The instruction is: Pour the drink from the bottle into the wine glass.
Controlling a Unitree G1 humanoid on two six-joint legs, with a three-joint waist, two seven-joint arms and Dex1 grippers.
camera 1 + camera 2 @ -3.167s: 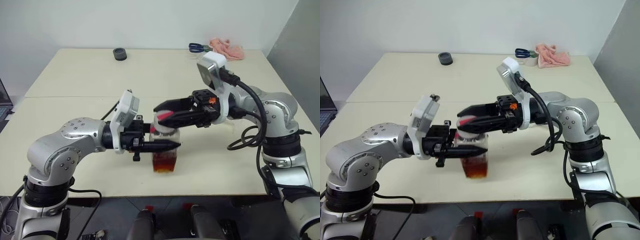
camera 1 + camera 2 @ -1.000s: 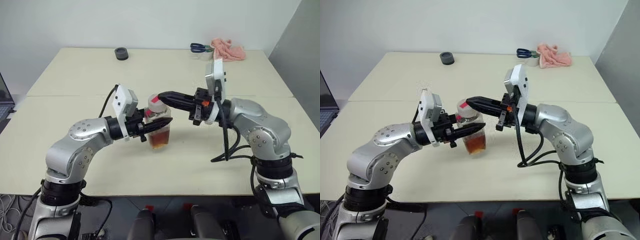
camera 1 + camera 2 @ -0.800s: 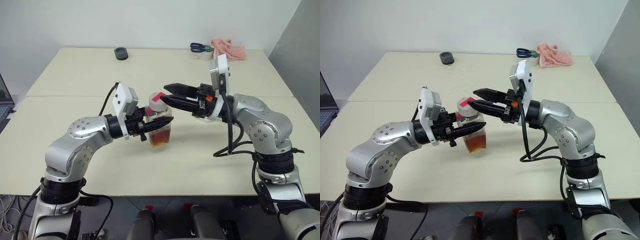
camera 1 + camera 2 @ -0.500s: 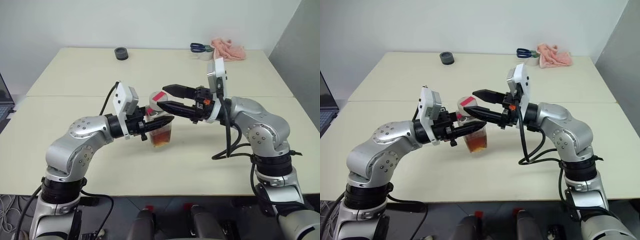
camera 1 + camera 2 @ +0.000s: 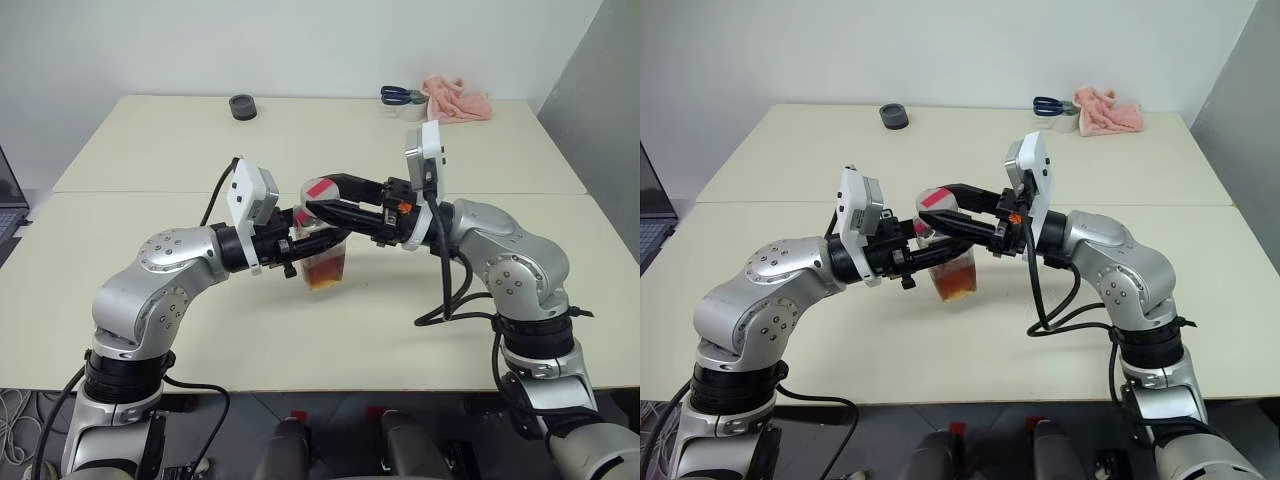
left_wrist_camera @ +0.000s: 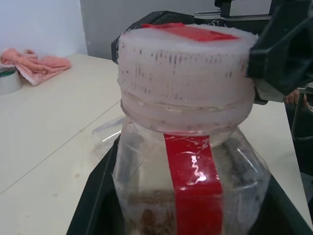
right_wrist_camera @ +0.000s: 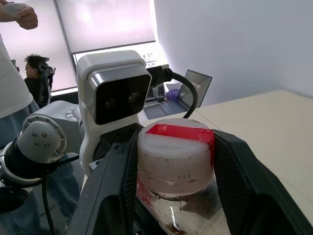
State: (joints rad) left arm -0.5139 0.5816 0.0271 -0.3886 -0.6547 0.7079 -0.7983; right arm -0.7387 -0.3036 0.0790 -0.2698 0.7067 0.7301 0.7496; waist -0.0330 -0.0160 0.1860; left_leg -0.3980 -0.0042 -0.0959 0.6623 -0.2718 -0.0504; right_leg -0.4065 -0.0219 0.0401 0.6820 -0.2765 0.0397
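Note:
My left gripper [image 5: 322, 241] is shut on the body of the bottle [image 5: 323, 258] and holds it upright above the middle of the table [image 5: 150, 150]. The drink [image 5: 324, 273], amber and translucent, fills the bottle's lower part. The white cap [image 7: 176, 156] carries a red tape strip. From the right, my right gripper [image 5: 316, 197] reaches in level, one finger pressed to each side of the cap. My right arm hides the wine glass in the eye views. A clear glass shape [image 6: 105, 138] shows on the table just past the bottle and may be that glass.
A black round piece [image 5: 240, 106] lies at the table's far left. Scissors [image 5: 395, 95], a tape roll [image 5: 406, 112] and a pink cloth [image 5: 455, 98] lie at the far right. A laptop [image 5: 8, 195] stands at the left edge. A person [image 7: 14, 83] stands behind.
My right gripper opened, slid left over the cap and closed round it. The left gripper and the bottle moved further back over the table.

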